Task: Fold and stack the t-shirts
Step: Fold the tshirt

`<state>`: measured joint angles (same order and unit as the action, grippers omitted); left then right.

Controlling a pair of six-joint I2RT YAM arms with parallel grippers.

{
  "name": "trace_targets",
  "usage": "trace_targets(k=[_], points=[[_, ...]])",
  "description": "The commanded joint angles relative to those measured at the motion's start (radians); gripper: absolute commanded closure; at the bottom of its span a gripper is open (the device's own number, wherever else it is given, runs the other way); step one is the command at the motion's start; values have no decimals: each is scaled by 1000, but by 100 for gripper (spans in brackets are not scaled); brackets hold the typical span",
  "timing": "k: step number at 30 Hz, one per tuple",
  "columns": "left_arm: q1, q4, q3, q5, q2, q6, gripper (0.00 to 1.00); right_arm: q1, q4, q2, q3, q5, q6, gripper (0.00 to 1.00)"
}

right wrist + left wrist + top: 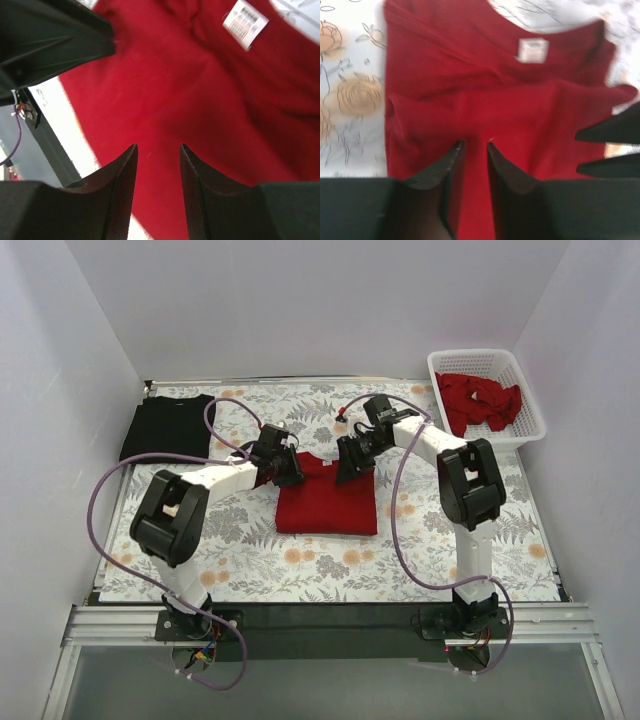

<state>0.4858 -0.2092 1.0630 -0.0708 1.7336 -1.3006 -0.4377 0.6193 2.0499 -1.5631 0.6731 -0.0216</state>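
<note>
One folded red shirt lies in the middle of the worktop. Over its far end hover the left pincer and right pincer, each slightly parted with nothing between the fingers. The cloth looks light and limp, and will likely sag, so pinch two corners through all layers. Farther off lie a black shirt on the left and more red shirts in a basket on the right.

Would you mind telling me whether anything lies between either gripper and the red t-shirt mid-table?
Nothing visible does: the left gripper and right gripper both sit directly over the red t-shirt, only cloth beneath them.
</note>
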Motion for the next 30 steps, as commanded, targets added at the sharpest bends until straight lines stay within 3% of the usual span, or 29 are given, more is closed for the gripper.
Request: trace_targets(k=[1,8,16,20,26,28,30], points=[[-50,53,71,-6,64,-20,77,25,-36,65,-93,95,-43,61],[-148,97,103,-95,191,-91,81,123,-78,231,-164,155,-8,62],[-182,152,25,-173,189,-152,79,188,-173,181,-78,241,78,62],[-182,156,34,-181,89,-143,68,188,-257,64,-35,263,158,62],[-181,189,45,-165,-16,-36,33,188,-329,-22,14,201,177,61],[-179,232,40,-167,-8,38,27,188,-331,-14,15,223,157,61],[-181,252,48,-223,12,81,30,186,-348,13,15,265,163,61]])
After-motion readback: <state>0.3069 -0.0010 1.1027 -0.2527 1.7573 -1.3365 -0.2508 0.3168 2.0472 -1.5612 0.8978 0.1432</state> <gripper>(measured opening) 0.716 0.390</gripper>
